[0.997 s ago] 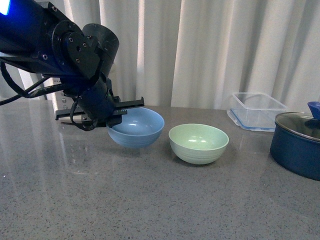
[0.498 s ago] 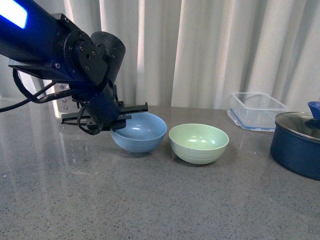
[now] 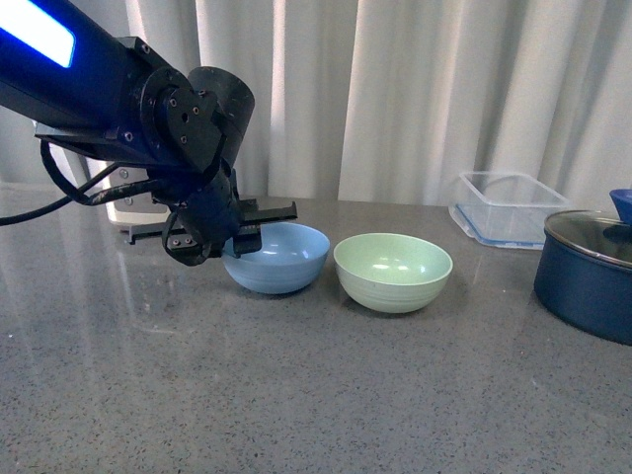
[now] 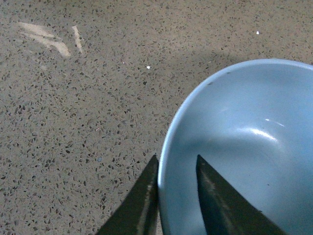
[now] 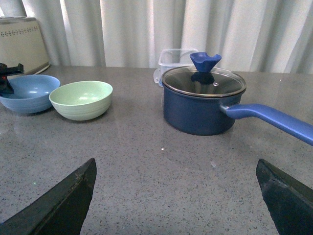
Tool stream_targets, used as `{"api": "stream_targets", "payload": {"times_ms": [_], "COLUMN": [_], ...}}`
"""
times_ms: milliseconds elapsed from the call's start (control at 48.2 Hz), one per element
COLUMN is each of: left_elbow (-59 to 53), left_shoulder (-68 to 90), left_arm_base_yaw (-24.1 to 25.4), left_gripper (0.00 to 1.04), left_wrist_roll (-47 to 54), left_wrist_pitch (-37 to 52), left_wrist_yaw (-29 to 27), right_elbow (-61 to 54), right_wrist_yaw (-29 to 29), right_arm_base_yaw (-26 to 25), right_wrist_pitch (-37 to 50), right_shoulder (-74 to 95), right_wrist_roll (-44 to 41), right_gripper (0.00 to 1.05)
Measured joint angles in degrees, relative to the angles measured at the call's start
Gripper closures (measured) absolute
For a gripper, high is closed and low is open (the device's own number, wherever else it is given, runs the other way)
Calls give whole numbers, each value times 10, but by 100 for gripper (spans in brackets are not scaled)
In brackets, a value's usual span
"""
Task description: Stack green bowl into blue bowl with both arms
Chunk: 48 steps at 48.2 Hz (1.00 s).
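The left pincer [image 3: 259,222] is open astride the rim of the blue bowl [image 3: 281,259]. In the left wrist view one finger [image 4: 139,200] is at the outside of the wall and the other is sitting inside the blue hollow, with more than the rim's thickness between them. The bowl is extending away from the pincer's tips, upright, with its base looking down at the grey speckled worktop [image 3: 296,395]; whether it is fully resting there I cannot tell.

The green bowl [image 3: 393,272] is standing on the worktop just past the blue bowl, on the side facing away from the left pincer. The two bowls are sitting close, with a narrow gap showing between them in the front view.

The right pincer [image 5: 176,164] is hanging wide apart over bare worktop and gripping nothing. Ahead of it the dark blue lidded pot [image 5: 200,105] is standing, its handle reaching out toward the right. Both bowls are lying farther ahead, off toward the left arm's side, well apart from this pincer. A clear plastic container [image 3: 504,212] is sitting behind the pot, beside the curtain [image 3: 415,99].
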Motion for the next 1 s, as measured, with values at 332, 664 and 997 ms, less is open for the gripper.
{"api": "stream_targets", "payload": {"times_ms": [332, 664, 997], "left_elbow": [-58, -332, -552], "left_shoulder": [-62, -308, -369], "left_arm_base_yaw": [0, -15, 7], "left_gripper": [35, 7, 38], "left_wrist_roll": [-1, 61, 160], "left_wrist_pitch": [33, 147, 533], "left_wrist_yaw": [3, -54, 25], "right_elbow": [0, 0, 0], "right_wrist_yaw": [0, 0, 0], "right_arm_base_yaw": [0, 0, 0], "right_wrist_pitch": [0, 0, 0], "right_shoulder": [0, 0, 0], "right_wrist_roll": [0, 0, 0], "right_gripper": [10, 10, 10]}}
